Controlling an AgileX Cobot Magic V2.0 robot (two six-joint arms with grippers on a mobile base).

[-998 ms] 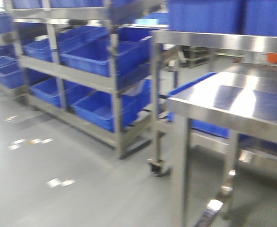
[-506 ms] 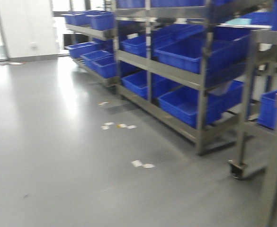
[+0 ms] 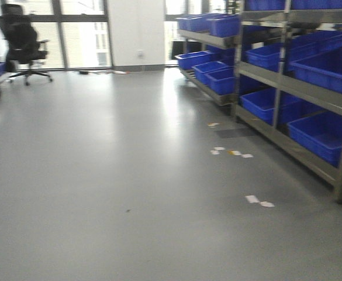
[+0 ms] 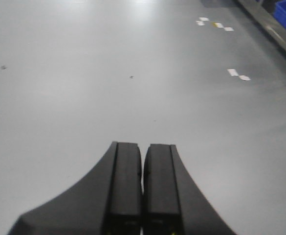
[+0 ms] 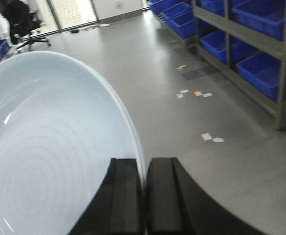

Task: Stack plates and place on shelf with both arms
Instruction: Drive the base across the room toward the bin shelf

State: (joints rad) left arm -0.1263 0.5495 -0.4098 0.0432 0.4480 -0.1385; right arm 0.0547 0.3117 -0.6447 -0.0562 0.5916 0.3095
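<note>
Because the plate [image 5: 50,147] has to travel with the mobile base before it can go on a shelf, it is held by its edge rather than resting on anything: in the right wrist view it fills the left half of the frame, tilted, its glossy pale bluish-white face turned to the camera and its raised rim running down into the right gripper [image 5: 143,169]. That gripper is nearly closed, its two black fingers pinching the thin rim between them at the bottom centre of the frame. Whether a second plate lies stacked behind the first cannot be told from here. The left gripper [image 4: 143,154] is clenched on nothing, fingers pressed flat together at the bottom centre of its own view, with only bare grey floor [image 3: 130,175] ahead of it. I judge it is tucked shut so as to stay out of the way during travel. The front view shows no plate and no arm, only open floor, small tape marks [image 3: 258,201] at lower right, metal racks [image 3: 287,64] loaded with blue bins [image 3: 317,70] along the right edge, and an office chair [image 3: 21,41] at upper left by the windows, so the shelf placement looks not yet begun.
</note>
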